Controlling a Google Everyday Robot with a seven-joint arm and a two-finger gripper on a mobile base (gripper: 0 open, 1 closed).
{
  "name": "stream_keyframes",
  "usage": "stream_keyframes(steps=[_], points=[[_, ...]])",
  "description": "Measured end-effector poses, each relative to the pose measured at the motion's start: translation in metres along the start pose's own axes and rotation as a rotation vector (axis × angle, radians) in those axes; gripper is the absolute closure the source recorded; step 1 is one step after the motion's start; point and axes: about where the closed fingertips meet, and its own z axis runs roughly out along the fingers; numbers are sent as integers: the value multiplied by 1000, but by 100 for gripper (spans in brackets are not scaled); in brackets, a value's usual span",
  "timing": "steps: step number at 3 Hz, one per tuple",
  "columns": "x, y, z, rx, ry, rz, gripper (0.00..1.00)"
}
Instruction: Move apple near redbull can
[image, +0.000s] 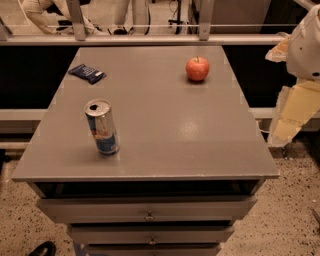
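Grey drawer cabinet (100, 209) stands on speckled floor (295, 215).

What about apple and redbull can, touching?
Apart. Camera view shows bare tabletop between apple and redbull can; gripper hangs beyond its right edge.

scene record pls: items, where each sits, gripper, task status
table: grey top, drawers below
apple: far right of the top, stem up
can: near left, upright
packet: far left, lying flat
gripper: beyond the table's right edge, touching no item
status: apple and can well apart, on opposite corners; move not yet done
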Motion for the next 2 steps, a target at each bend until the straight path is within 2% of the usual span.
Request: stream_keyframes(steps=[1,2], points=[[0,0,0,0,0,0,0],[2,-9,11,3,-26,1,0]])
